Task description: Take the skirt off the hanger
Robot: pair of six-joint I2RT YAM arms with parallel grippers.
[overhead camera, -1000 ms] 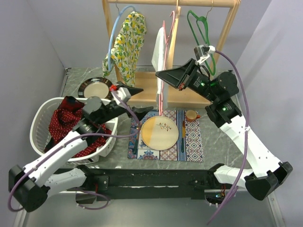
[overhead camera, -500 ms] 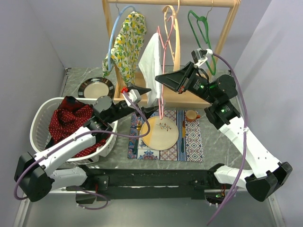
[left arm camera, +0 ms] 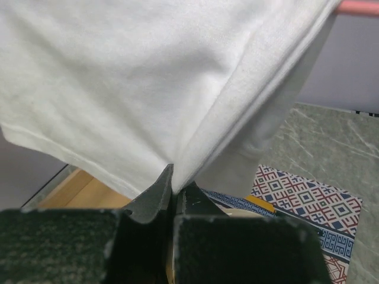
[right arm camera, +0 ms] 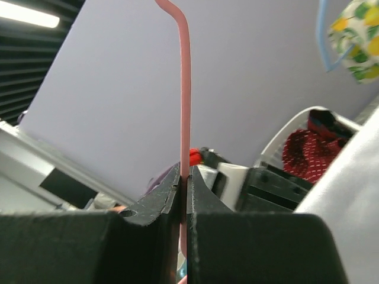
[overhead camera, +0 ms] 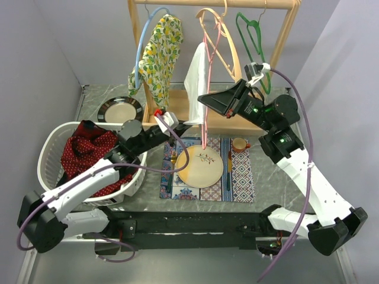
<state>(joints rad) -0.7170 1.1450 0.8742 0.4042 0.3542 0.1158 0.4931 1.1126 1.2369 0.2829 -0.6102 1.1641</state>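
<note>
My left claw (left arm camera: 173, 188) is pinched shut on the lower hem of the white skirt (left arm camera: 148, 83), and the cloth fans upward from between its tips. My right claw (right arm camera: 184, 177) is clamped tight on the thin pink hanger (right arm camera: 185, 89), whose wire runs straight up out of the closed tips. The skirt hangs draped over that hanger, off the wooden rack (overhead camera: 213, 3). The patterned mat (overhead camera: 240, 174) lies below on the counter (overhead camera: 260, 184).

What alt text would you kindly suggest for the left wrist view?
The left gripper is shut on the hem of a white skirt filling most of the frame. A pink hanger shows top right, a patterned placemat on the grey table below.
</note>
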